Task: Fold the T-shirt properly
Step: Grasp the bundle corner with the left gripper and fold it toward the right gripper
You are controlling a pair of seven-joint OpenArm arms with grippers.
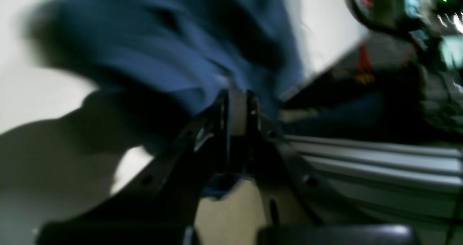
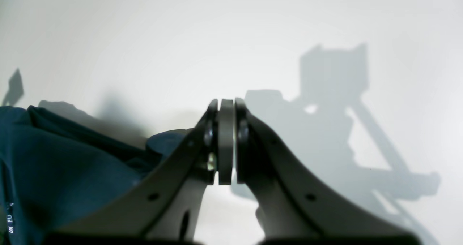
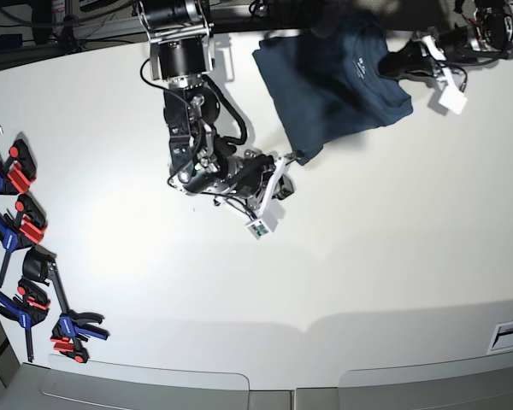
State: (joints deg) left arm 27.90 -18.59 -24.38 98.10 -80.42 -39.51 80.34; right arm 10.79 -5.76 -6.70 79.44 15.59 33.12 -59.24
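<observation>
While left wrist feed is blurred, I count one shirt [image 3: 335, 79], two arms, several red and blue clamps [image 3: 24, 256] along table [image 3: 368, 256] edge. Shirt lies bunched at far side of table in base view. Left gripper [image 1: 237, 107] pinched shut on shirt fabric. Right gripper [image 2: 226, 136] closed, pads together, nothing between them; shirt corner just beside it. Pale print near neck too small to read; white letters "UK FU" visible on shirt edge in right wrist view.

A workshop: spring clamps [image 3: 21, 235] line the white worktable's [image 3: 368, 273] edge.
</observation>
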